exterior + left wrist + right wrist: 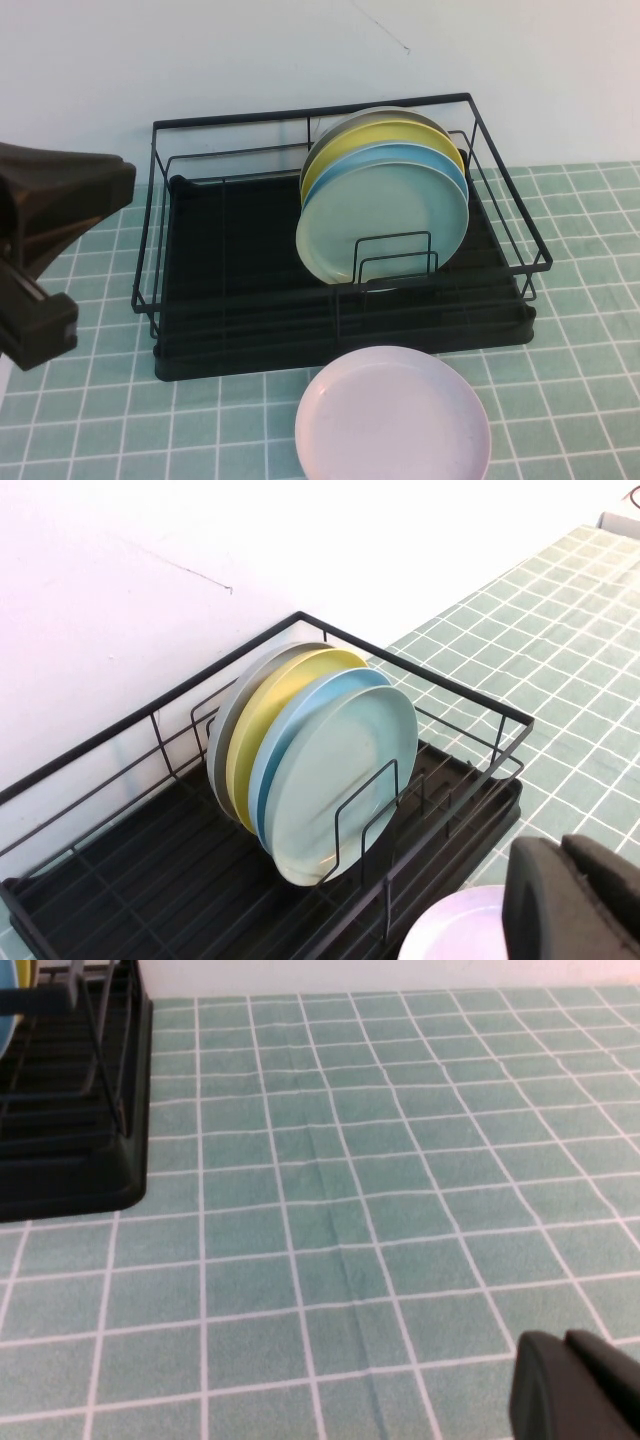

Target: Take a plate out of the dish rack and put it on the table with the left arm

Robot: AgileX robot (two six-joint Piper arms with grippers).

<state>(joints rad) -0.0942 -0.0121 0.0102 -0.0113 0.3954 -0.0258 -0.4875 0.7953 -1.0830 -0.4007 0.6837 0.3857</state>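
The pale pink plate (393, 416) is seen lying flat on the green-tiled worktop (570, 400), just in front of the near edge of the dish rack (340, 345) and right of its middle. Its near rim is cut off by the bottom edge of the high view, and in the left wrist view only a small arc of it shows, partly covered by the dark gripper body.

Four plates are left standing on edge in the rack, leaning together toward its right half: a mint-green plate (385, 232) nearest, then a blue plate (420, 158), a yellow plate (360, 140) and a grey-white plate (345, 125) farthest back. Each behind the mint-green one is largely hidden by the one in front, so only their rims can be made out. The lower part of the mint-green plate is crossed by the upright wire loops.

The left arm (45, 250) is seen at the far left of the high view, cropped by the picture edge. The left gripper (575, 900) appears only as a dark block in its own wrist view; its jaws are closed, with nothing held, and it is clear of the pink plate.

The right gripper (580, 1390) shows only as a dark corner above bare tiles, to the right of the rack; it is closed, with nothing held.
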